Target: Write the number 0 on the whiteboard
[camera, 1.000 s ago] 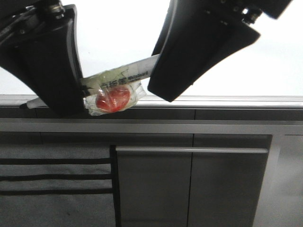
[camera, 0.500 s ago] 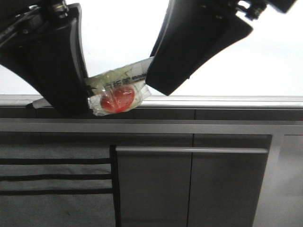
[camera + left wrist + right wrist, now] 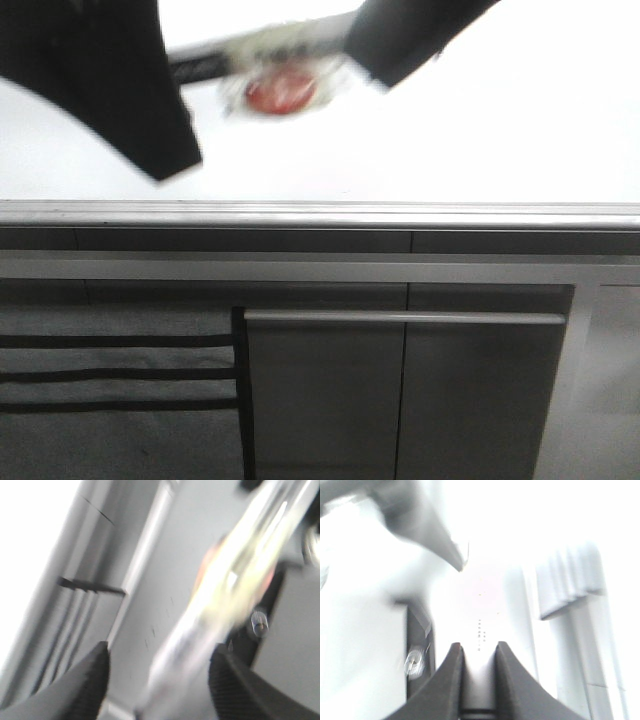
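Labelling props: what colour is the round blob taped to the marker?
Red, clearest in the front view, though blurred.

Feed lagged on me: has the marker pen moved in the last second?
Yes. In the front view the marker pen has gone up, from level with the whiteboard's grey rim to well above it, against the whiteboard.

Your work surface is the whiteboard [image 3: 420, 130]: glossy white, flat, strong glare, filling the front view from 9 o'clock to 3 o'clock across the upper half. Its grey metal rim [image 3: 400, 213] runs along the near edge as 1 straight band. You can make out no ink mark on the bare white, though glare and blur limit this.
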`<state>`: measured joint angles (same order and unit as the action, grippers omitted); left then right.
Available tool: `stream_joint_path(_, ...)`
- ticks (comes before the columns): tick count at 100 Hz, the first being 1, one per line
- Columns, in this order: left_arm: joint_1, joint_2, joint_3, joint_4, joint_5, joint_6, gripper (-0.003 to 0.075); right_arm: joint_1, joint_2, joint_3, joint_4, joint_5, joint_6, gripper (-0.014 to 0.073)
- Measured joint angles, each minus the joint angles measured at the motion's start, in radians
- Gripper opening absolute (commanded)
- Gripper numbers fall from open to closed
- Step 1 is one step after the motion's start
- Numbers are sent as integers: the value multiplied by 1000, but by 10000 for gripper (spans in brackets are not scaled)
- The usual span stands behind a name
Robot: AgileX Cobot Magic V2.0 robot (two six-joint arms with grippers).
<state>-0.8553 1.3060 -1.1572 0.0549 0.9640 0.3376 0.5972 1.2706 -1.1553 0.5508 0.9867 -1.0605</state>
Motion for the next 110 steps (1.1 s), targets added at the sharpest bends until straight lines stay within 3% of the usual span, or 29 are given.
stream_joint_path(21, 107, -207, 89, -13, -171, -53, 461, -241, -123, 95, 87, 2, 4, -36)
stream_joint_path(43, 288, -408, 239, -15, -213, -199, 461, -540, -236, 297, 378, -136, 79, -36)
stream_joint_path(52, 362, -464, 307, -20, -246, -238, 461, -596, -240, 355, 483, -148, 91, -36)
stream_joint_path(63, 422, -513, 358, -33, -272, -251, 461, -611, -231, 364, 506, -146, 111, -36)
stream_joint_path(72, 439, -525, 367, -40, -285, -255, 461, -611, -178, 298, 432, -105, 197, -36)
stream_joint_path(89, 443, -525, 369, -45, -310, -255, 461, -546, -23, 96, 131, -9, 403, -36)
stream_joint_path(110, 443, -525, 370, -45, -323, -255, 461, -396, 72, -57, -22, 13, 522, -36)
